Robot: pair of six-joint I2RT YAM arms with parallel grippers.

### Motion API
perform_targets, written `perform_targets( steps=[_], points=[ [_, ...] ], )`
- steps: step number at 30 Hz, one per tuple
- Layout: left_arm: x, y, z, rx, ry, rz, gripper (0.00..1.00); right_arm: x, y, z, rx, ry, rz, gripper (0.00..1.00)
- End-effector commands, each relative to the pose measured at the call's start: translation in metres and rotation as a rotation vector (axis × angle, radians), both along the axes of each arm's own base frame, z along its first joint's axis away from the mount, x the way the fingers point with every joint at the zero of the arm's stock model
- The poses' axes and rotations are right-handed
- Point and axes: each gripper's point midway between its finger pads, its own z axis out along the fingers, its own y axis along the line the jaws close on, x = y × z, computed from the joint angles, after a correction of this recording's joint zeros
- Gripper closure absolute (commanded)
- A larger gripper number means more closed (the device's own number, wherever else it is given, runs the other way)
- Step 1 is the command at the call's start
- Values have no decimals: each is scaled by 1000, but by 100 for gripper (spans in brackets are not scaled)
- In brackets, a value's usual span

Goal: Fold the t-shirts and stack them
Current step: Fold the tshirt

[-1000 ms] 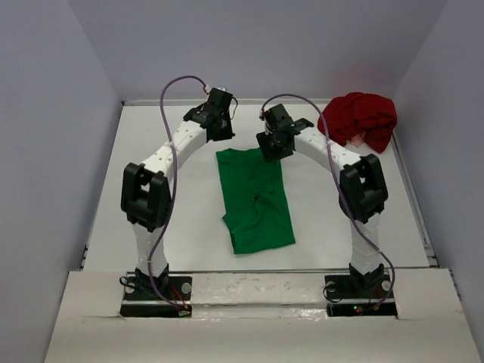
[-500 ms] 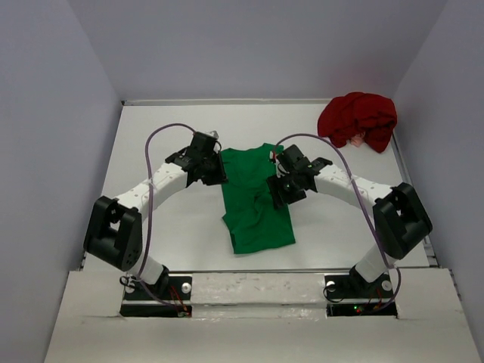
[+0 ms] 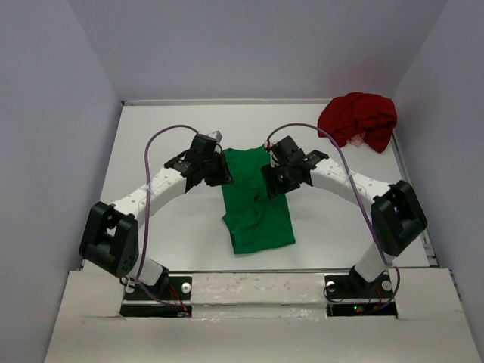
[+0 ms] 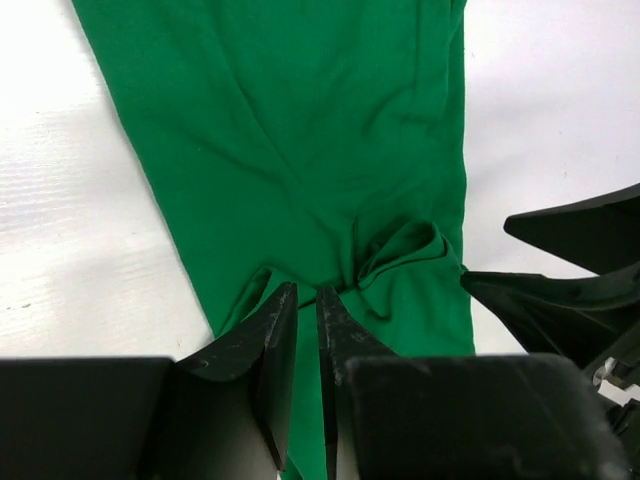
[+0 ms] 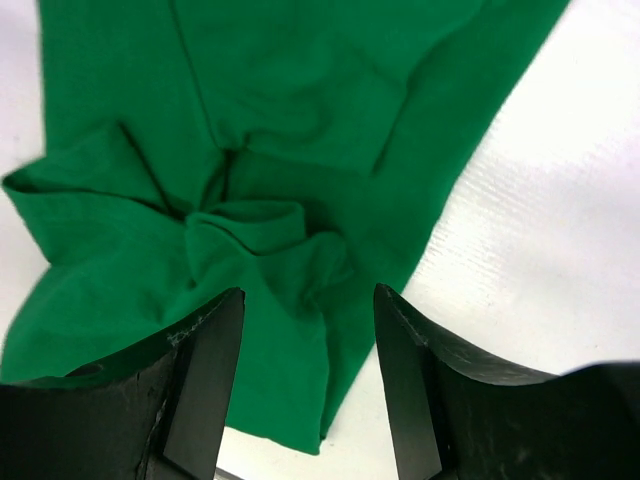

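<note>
Fingers, left gripper [image 4: 305, 295]: drawn almost together with just a thin slit showing, tips low over the green t-shirt [image 3: 257, 212] near its left edge. Whether any cloth is nipped in there, I cannot tell.
Fingers, right gripper [image 5: 310, 295]: spread wide and holding nothing, poised right above the pucker [image 5: 255, 235] in the middle of the cloth.
What just changed: both arms have swung back! A second ago the grippers were out at the shirt's far edge. Now the elbows have dropped outward and the two heads flank its upper half, left and right.
Green t-shirt: it lies flat on the table [image 3: 174, 128] as a long narrow strip between the arms. Its outline is much as it was, and that pucker is still there.
Dark red t-shirt [image 3: 359, 117]: unmoved, heaped in the far right corner, well apart from the action.
Reading for the task: this looks like a reposition, not a fold. The strip is not yet folded across, so the green shirt seems about half done.
Next call: probably smooth the pucker or take fresh corner grips. The red shirt and the stacking are all still ahead.
</note>
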Motion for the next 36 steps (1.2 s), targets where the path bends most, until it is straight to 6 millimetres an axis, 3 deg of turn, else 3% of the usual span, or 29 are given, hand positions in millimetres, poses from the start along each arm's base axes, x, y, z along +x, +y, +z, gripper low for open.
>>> perform_targets(
  steps=[1,6,15,18,19,21,25,28,32,36],
  points=[
    [11,-5,11,19,-66,21,77,16,13,17,1,-70,-6,40],
    [10,-9,0,60,-49,10,77,23,14,-7,-53,-58,-15,42],
    [15,-7,15,74,-87,18,77,28,16,-20,-68,-53,-25,50],
    [16,-7,15,78,-86,15,76,30,19,-23,-63,-43,-28,65],
    [17,-8,15,77,-87,13,77,30,19,-23,-61,-43,-32,83],
    [16,-8,9,78,-77,11,77,31,20,-22,-60,-46,-38,98],
    [12,-10,-9,81,-42,-1,77,30,16,-25,-85,-55,-62,100],
    [10,-11,-17,80,-29,-7,77,33,-1,-28,-157,-93,-162,100],
    [9,-10,-21,77,-25,-5,77,25,-22,-41,-269,-93,-279,100],
    [7,-12,-18,69,-28,-18,77,18,-27,-57,-286,-59,-305,100]
  ],
)
